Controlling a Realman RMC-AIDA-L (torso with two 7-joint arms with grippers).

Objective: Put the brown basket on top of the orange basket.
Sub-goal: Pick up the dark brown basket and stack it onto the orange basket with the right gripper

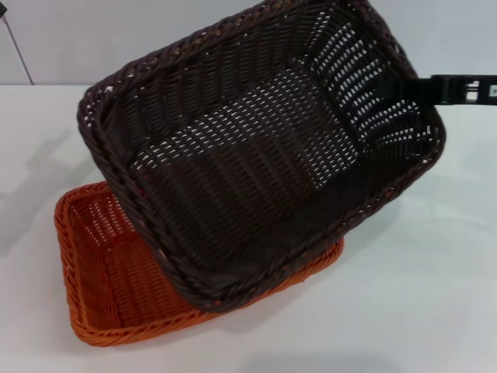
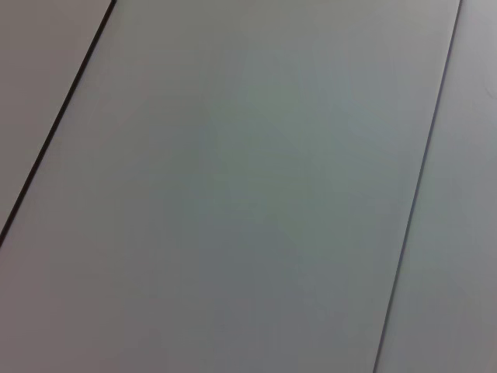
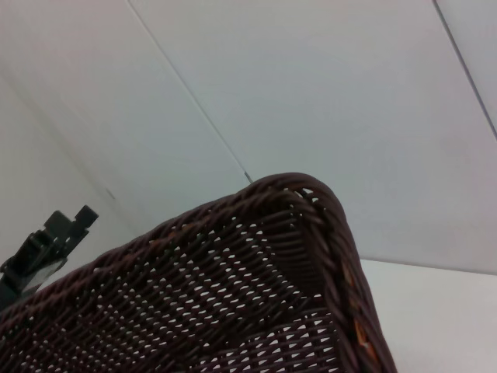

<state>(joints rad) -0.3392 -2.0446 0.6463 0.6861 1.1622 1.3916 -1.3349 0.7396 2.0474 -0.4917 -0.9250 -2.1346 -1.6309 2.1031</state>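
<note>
The brown basket (image 1: 256, 148) hangs tilted in the air, its open side facing me. Its low near edge overlaps the orange basket (image 1: 101, 272), which lies flat on the white table (image 1: 419, 295) with only its left and near parts showing. My right gripper (image 1: 436, 89) comes in from the right and is shut on the brown basket's far right rim. One finger shows as a dark bar through the weave. The right wrist view shows the brown basket's rim and corner (image 3: 303, 194) close up. My left gripper is out of view; its wrist view shows only pale panels.
A pale wall (image 1: 62, 39) stands behind the table. A thin dark wall seam shows at the far left. A black bracket-like part (image 3: 46, 241) shows beyond the basket in the right wrist view; I cannot tell what it is.
</note>
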